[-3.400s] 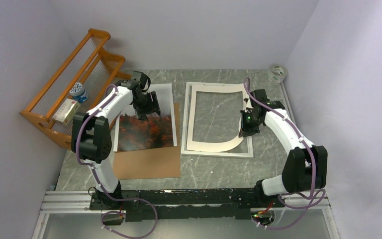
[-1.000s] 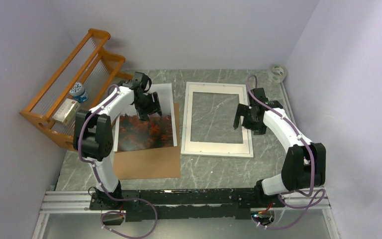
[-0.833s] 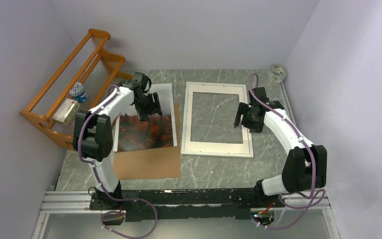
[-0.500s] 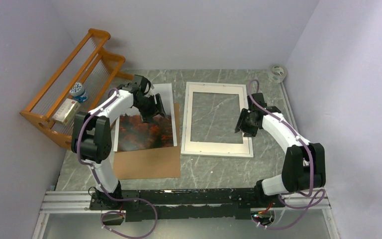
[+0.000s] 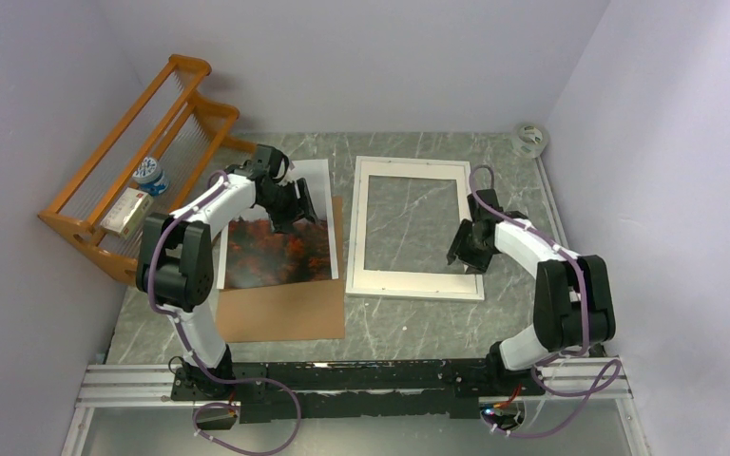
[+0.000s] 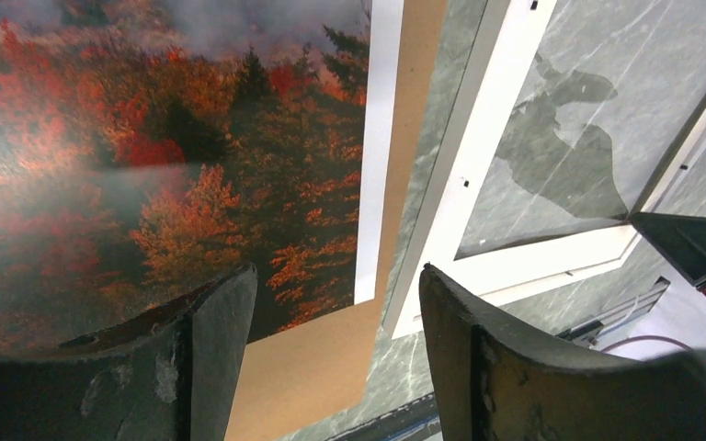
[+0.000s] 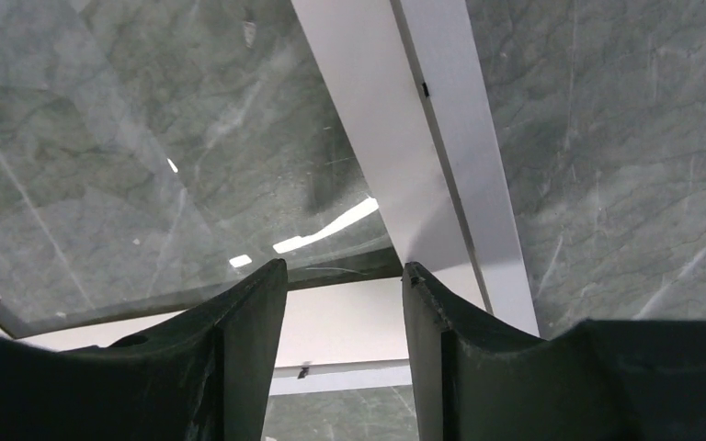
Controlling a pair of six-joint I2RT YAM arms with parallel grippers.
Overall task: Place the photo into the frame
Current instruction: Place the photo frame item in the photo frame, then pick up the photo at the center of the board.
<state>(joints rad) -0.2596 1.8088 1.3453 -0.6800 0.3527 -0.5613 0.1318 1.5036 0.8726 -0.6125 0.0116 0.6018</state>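
Autumn print awaits its frame: the left jaws hang open over the right-hand edge of the photo (image 5: 276, 249). It lies face up on a brown backing board (image 5: 280, 318), left of the middle of the table (image 5: 409, 323), and is not yet in the frame (image 5: 409, 283). The frame lies flat just beside the board, toward the table's right edge, with the grey tabletop showing through its pane. The right jaws stand parted and empty over its near right corner. The step in hand looks to be the pick-up of the print, and it likely turns on the edge. The left jaws should come down on the white border alone, catching the paper and not the board beneath. They should then close gently and lift level, so the large sheet neither creases nor drags. The right jaws would do best to clear the pane before the print crosses.
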